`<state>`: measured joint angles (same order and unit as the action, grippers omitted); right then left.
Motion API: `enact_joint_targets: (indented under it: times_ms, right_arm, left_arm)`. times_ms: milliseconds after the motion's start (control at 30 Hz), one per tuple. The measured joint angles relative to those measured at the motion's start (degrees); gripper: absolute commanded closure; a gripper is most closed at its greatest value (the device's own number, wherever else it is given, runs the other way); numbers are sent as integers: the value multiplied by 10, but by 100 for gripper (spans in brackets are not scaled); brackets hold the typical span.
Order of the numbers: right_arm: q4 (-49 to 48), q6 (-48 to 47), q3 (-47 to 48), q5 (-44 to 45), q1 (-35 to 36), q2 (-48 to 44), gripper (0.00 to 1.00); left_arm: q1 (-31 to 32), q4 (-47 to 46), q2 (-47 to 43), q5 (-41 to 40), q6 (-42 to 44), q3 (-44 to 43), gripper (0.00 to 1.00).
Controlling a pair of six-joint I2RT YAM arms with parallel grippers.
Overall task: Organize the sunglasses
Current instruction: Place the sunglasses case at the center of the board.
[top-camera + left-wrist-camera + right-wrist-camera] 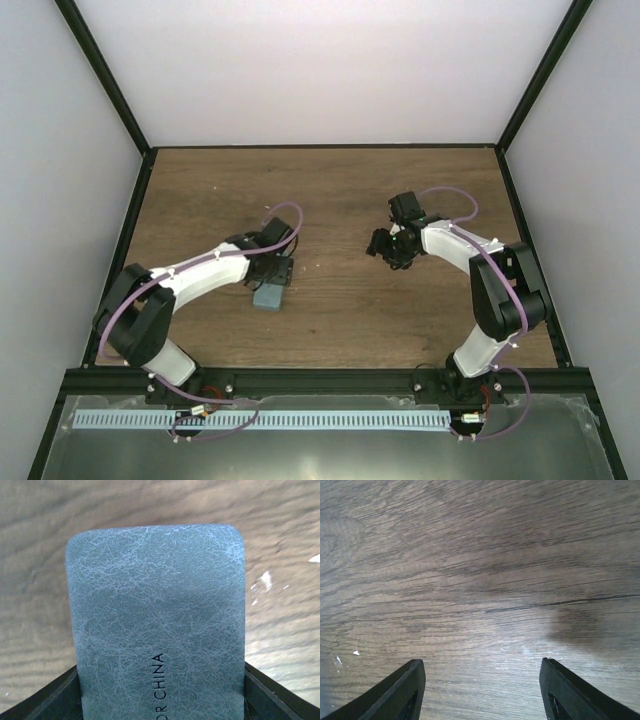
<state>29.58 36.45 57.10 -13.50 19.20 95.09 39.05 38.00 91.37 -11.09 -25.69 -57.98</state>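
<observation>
A teal-blue case point(157, 605) with a cracked leather look and printed lettering fills the left wrist view. It lies on the wooden table point(340, 300) at centre left, seen from above as a small blue block point(270, 297). My left gripper point(161, 670) is shut on the case, one black finger against each long side, and from above it point(275, 278) covers the case's far end. My right gripper point(481, 662) stands open over bare wood, with nothing between its fingers, right of centre point(385, 248). The sunglasses are out of view.
Black frame rails point(135, 210) and white walls bound the table on the left, right and back. Small white specks point(356, 653) lie on the wood near the right gripper.
</observation>
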Motion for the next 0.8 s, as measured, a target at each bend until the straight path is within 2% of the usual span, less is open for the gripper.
enact_joint_targets:
  times_ms: [200, 567, 800]
  right_arm:
    - [-9, 0, 0, -16, 0, 1, 36]
    - [-17, -13, -11, -31, 0, 5, 26]
    - [-31, -28, -17, -37, 0, -23, 18]
  left_arm:
    - [-14, -29, -44, 8, -3, 94, 31]
    - [-16, -59, -44, -6, 3, 85, 0]
    - [-17, -47, -82, -34, -8, 81, 0]
